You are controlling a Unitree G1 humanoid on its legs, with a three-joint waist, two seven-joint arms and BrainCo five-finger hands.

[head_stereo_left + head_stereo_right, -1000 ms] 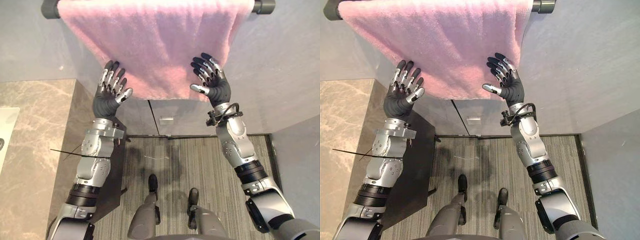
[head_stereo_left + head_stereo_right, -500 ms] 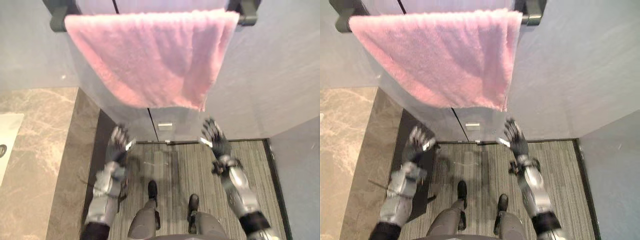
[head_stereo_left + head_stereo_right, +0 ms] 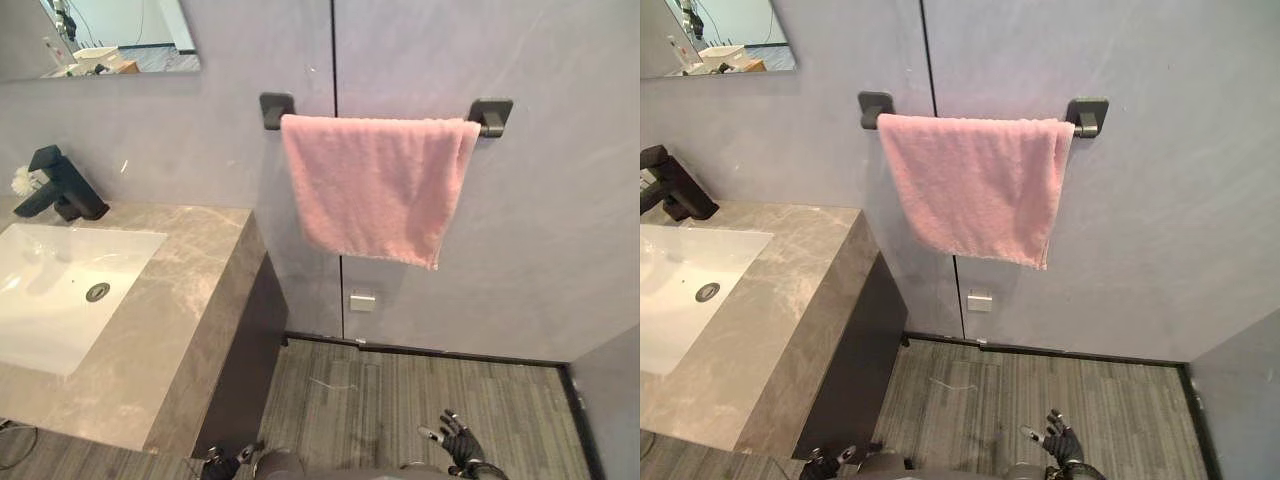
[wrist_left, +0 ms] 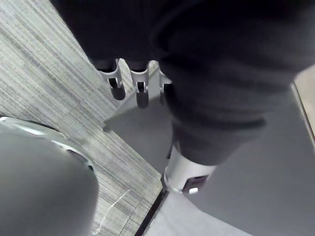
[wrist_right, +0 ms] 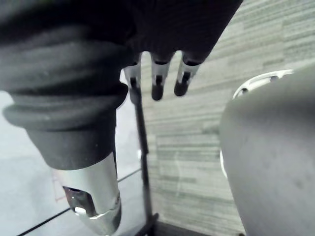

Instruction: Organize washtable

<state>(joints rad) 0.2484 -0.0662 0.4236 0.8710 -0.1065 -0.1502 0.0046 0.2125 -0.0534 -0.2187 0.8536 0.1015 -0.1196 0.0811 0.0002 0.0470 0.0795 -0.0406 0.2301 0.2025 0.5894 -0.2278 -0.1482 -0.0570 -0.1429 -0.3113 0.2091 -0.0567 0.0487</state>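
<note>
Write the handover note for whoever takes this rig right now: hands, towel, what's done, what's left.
Left hand: open, holds nothing, low by the floor.
Right hand: open, fingers spread, holds nothing, low over the floor.
Pink towel: draped over the dark wall bar, to the right of the counter and its sink.
Done: towel hung.
Left: the towel's lower edge slants, so perhaps even it out; then check the counter.

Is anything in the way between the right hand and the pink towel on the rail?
Nothing visible. The right hand hangs low over the floor, fingers open; the pink towel is draped over the rail above it, with only bare wall between. The counter sits off to the left.
</note>
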